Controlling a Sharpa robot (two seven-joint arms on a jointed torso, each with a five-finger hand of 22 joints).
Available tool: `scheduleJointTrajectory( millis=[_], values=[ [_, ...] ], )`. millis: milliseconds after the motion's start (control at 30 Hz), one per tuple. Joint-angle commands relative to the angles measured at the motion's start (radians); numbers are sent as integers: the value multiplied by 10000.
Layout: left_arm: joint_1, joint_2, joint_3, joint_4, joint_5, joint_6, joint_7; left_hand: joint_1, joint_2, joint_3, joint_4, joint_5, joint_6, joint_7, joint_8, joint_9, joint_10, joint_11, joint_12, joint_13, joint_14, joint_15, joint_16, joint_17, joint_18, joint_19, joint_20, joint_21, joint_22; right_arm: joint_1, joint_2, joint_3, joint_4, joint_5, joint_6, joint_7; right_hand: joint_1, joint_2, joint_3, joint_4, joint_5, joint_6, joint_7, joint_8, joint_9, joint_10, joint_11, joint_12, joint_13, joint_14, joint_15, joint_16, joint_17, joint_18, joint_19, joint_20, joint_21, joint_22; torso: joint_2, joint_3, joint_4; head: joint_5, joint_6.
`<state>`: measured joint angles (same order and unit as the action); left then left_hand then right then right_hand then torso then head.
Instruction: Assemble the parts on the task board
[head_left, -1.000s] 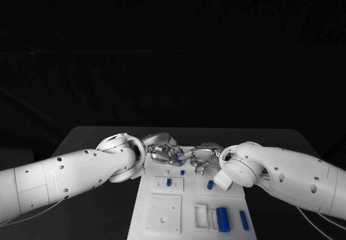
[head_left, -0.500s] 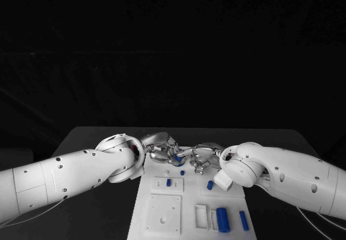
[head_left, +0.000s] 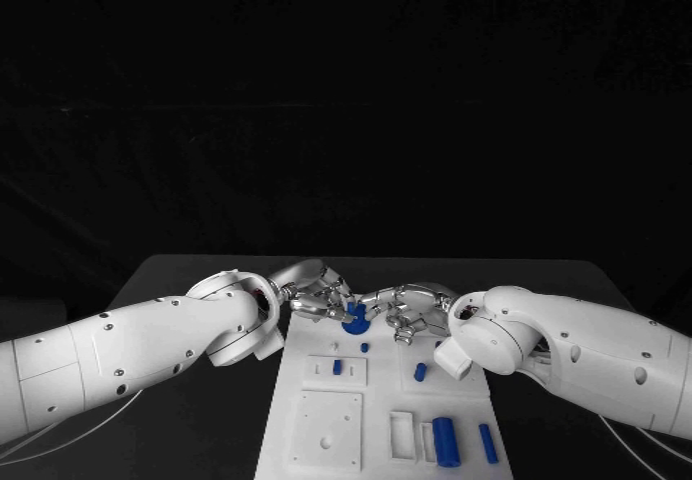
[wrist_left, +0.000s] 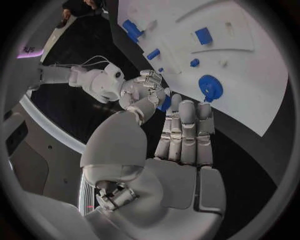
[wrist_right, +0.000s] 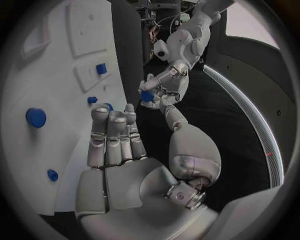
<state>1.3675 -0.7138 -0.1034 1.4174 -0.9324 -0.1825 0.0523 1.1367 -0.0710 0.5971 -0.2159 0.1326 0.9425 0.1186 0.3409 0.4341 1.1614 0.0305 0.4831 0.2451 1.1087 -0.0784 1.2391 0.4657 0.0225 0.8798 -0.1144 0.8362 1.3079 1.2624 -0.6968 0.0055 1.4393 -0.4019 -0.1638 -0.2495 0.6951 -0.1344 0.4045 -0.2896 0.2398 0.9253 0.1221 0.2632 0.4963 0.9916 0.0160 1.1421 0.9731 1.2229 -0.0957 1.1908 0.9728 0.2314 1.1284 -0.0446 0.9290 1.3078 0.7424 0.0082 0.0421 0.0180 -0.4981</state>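
The white task board (head_left: 382, 395) runs down the middle of the table. A blue gear (head_left: 355, 323) lies at its far end, also in the left wrist view as the blue gear (wrist_left: 210, 87). My left hand (head_left: 315, 298) hovers just left of the gear. It pinches a small blue part (wrist_left: 165, 103) between thumb and finger, and the right wrist view shows the same blue part (wrist_right: 147, 96). My right hand (head_left: 408, 312) is just right of the gear. In the right wrist view my right hand (wrist_right: 115, 145) has straight fingers and holds nothing.
Nearer on the board are a small blue stud (head_left: 365, 347), a blue peg in a raised white block (head_left: 338, 366) and a loose blue peg (head_left: 420, 371). Two blue cylinders (head_left: 446, 438) lie at the front right beside a white square plate (head_left: 329, 428).
Both hands have drawn slightly apart, the right one shifting right. The blue gear between them now shows more fully on the board.
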Motion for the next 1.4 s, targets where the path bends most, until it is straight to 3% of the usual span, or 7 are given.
scheduleJointTrajectory(
  millis=[33, 267, 500, 867, 1400],
  values=[
    [9, -65, 8, -4, 2368, -314, 646, -94, -7, -18, -52, 48, 118, 76, 52, 4, 61, 15, -61, -12, 94, 7, -39, 6, 134, 52, -602, 13, 106, 0, -48, 2, -24, 1525, -201, 1377, 125, 232, -48, 2, -43, -193, 99, -68, -16, -41, 29, -13, -2, -47, 50, -24, -3, 304, -45, 3, -62, 144, -3, -1, 0, -6, 42],
    [7, -216, 6, -26, 4962, -309, 1357, -125, 3, -27, -66, 53, 128, 75, 50, -11, 108, 15, -149, -27, 125, 7, -41, 15, 143, 83, -603, 20, 109, -53, -3, -6, -128, 3056, -188, 2308, 933, 596, 160, 3, -99, -316, 159, -121, -22, -37, 90, 49, 0, -41, 109, 3, 1, 304, -23, 10, -51, 173, 0, 3, 6, -21, 140],
    [6, -304, 4, -66, 6501, 96, 1969, -162, 24, -41, -90, 72, 121, 78, 41, -26, 149, 22, -226, -37, 100, 14, -97, -1, 144, 72, -594, -6, 99, -120, 104, -6, -73, 3627, -175, 2735, 1633, 696, 461, 5, -225, -290, 175, -107, -14, -15, 102, 97, -11, -24, 124, 31, 3, 304, -8, 59, -32, 190, -2, 9, 6, -30, 200],
    [2, -325, 3, 26, 6754, 334, 2292, -183, 49, -60, -143, 70, 92, 91, 20, -49, 171, 35, -325, -51, 78, 27, -149, -12, 142, 49, -581, -47, 84, -193, 274, -5, 24, 3734, -29, 2812, 2064, 678, 685, 6, -357, -276, 183, -108, -22, 13, 111, 138, -21, -1, 131, 64, 10, 304, 13, 112, 4, 199, 0, 1, 12, -54, 342],
    [-7, -278, 2, 40, 6739, 615, 2265, -180, 107, -69, -194, 70, 103, 90, 22, -59, 223, 32, -382, -48, 99, 25, -153, -2, 144, 58, -578, -58, 82, -208, 343, -2, 48, 4072, 280, 3129, 1950, 583, 622, 46, -359, -303, 203, -132, -39, 6, 131, 154, -24, -5, 152, 79, 15, 304, 8, 154, 16, 200, 2, 5, 6, -68, 329]
  ],
)
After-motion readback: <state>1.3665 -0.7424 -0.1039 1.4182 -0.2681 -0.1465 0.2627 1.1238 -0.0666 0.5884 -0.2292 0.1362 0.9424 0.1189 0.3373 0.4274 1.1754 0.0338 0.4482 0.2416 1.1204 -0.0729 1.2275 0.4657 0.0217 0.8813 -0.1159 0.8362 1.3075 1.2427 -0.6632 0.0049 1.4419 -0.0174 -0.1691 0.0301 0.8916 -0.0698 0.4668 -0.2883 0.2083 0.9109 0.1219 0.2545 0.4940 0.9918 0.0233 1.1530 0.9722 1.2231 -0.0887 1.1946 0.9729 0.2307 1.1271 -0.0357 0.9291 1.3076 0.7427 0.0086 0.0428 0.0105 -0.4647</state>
